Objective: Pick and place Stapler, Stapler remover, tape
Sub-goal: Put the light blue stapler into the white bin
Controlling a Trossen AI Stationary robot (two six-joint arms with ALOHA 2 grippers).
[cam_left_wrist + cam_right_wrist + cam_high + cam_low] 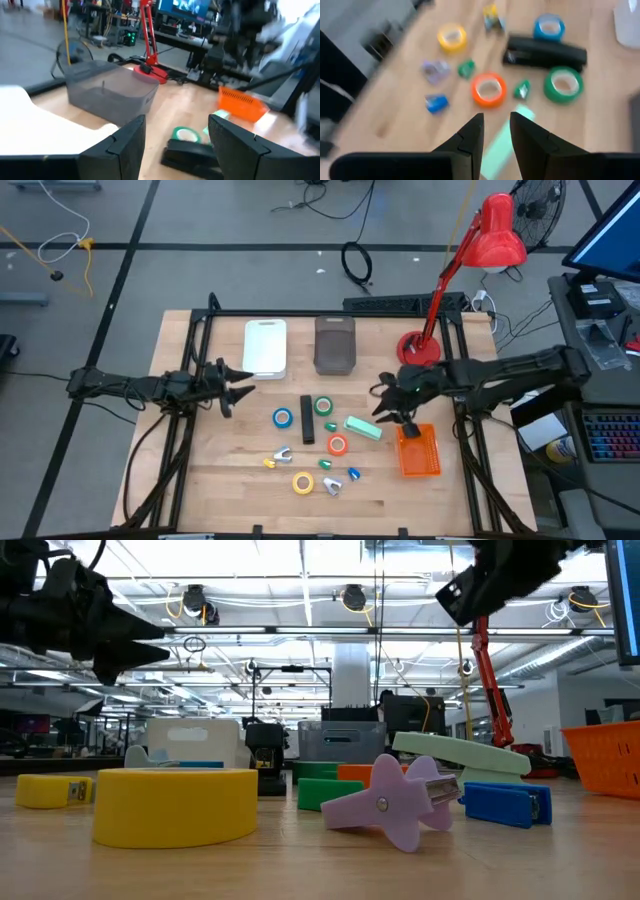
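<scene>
The left gripper (pixel 243 386) hovered over the desk's (pixel 215 470) left side with its jaws spread and empty, while the right gripper (pixel 383 405) hung above the pale green stapler (pixel 363 428) beside the orange basket (pixel 418 451), jaws narrowly parted and holding nothing. The black stapler (pixel 307 419) lay mid-desk between the blue tape (pixel 282 418) and green tape (pixel 323 406), with the orange tape (pixel 337 445) just right of it and the yellow tape (pixel 302 482) nearer, among small staple removers (pixel 331 486).
</scene>
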